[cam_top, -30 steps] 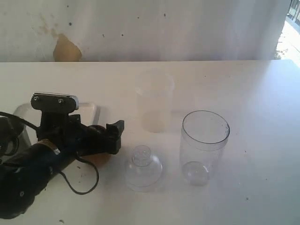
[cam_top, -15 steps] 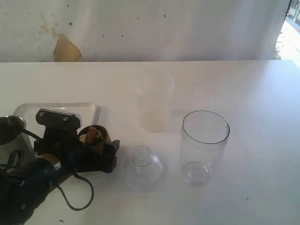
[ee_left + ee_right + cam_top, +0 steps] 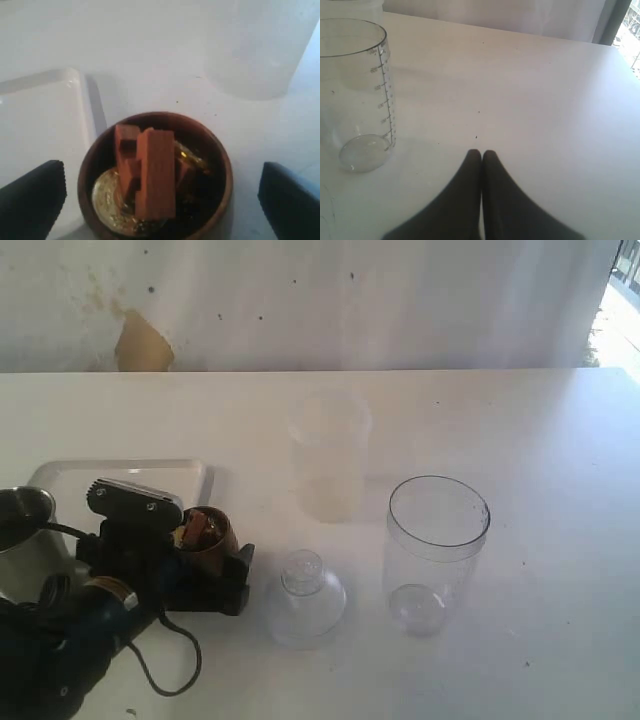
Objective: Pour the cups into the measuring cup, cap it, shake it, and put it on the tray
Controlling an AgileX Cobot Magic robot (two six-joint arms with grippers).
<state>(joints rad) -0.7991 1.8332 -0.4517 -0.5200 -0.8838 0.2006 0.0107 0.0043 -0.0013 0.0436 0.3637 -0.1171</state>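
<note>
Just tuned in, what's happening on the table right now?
The left gripper stands open around the wooden cup, which holds brown blocks and something gold; it has not closed yet. The clear measuring cup stands empty, with the dome lid beside it. The right gripper is shut, holding nothing, near the measuring cup.

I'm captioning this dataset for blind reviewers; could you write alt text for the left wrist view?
A brown wooden cup holding reddish-brown blocks and shiny gold pieces sits between the left gripper's two open dark fingers. A white tray lies beside the cup, and a frosted plastic cup stands beyond it.
</note>
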